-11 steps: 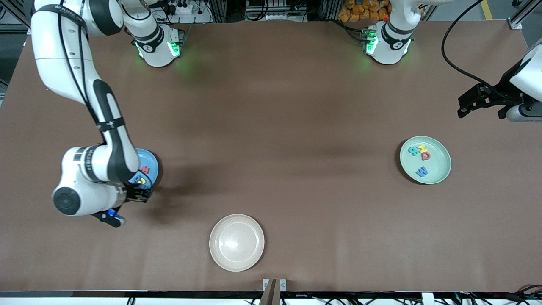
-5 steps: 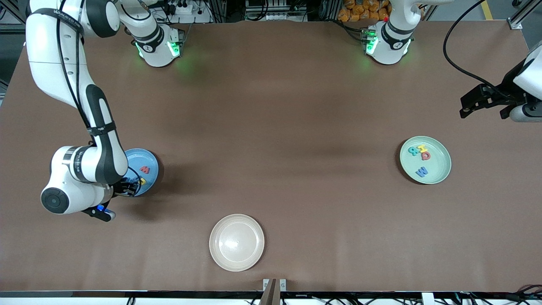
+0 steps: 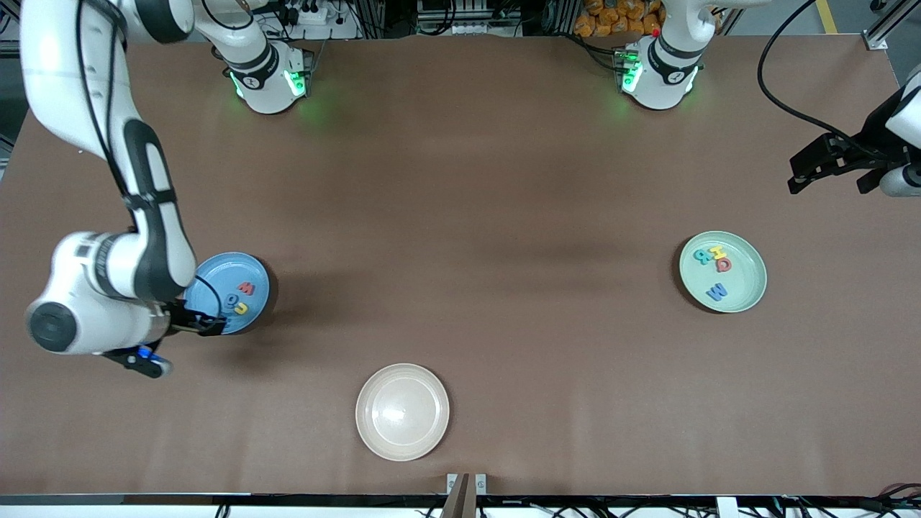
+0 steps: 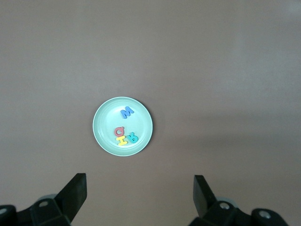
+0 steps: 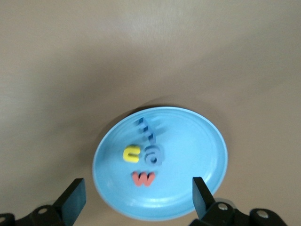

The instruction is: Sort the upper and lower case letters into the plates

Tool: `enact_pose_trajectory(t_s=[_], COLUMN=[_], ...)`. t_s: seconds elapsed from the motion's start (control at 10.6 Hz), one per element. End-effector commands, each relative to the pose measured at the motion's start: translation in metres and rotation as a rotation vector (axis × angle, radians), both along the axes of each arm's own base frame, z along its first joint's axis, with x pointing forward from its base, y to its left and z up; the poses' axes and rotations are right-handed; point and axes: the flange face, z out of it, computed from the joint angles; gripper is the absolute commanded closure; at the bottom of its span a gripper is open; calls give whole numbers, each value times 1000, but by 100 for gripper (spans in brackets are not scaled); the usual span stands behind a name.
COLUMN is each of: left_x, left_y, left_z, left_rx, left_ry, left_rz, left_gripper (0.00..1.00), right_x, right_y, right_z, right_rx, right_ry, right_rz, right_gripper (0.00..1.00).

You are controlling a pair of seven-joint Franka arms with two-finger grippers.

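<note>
Right gripper (image 5: pixel 136 197): my fingers spread, empty, over the blue plate (image 3: pixel 216 277), its letters (image 5: pixel 143 157) inside.
Left gripper (image 4: pixel 138 195): spread, waiting above the mint plate (image 3: pixel 748 288); capitals (image 3: pixel 714 266) sorted there.

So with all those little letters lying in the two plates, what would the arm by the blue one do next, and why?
Probably just lift away and rest. The right gripper hangs open and empty over the round blue plate, which holds four small letters. The pale mint green plate holds the other four. The cream-beige plate holds none, and no letter shows on the brown table. The left gripper waits open, high above the green plate.
</note>
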Motion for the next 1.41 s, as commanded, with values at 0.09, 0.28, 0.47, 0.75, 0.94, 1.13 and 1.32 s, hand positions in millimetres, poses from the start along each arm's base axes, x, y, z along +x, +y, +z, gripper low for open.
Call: enact_pose_trajectory(t_s=[0.09, 0.28, 0.47, 0.75, 0.94, 1.13, 1.32], left_x=[-12, -9, -8, -5, -5, -5, -4], left_y=[1, 2, 3, 3, 3, 3, 3], left_z=[6, 4, 3, 0, 0, 1, 0], left_rx=[-27, -26, -24, -23, -23, -25, -23], left_ry=[0, 3, 5, 11, 11, 9, 11], left_rz=[18, 12, 5, 5, 3, 3, 11], left_gripper=[0, 0, 0, 0, 0, 0, 0], right_x=[-31, -56, -87, -115, -117, -118, -118], right_y=[2, 8, 18, 11, 12, 23, 31], right_z=[141, 211, 258, 297, 303, 304, 306], right_rx=[33, 53, -69, -68, -63, -55, 8], right_ry=[-114, -165, -137, -135, -147, -155, -175], right_rz=[33, 111, 230, 220, 217, 245, 244], right_gripper=[0, 0, 0, 0, 0, 0, 0])
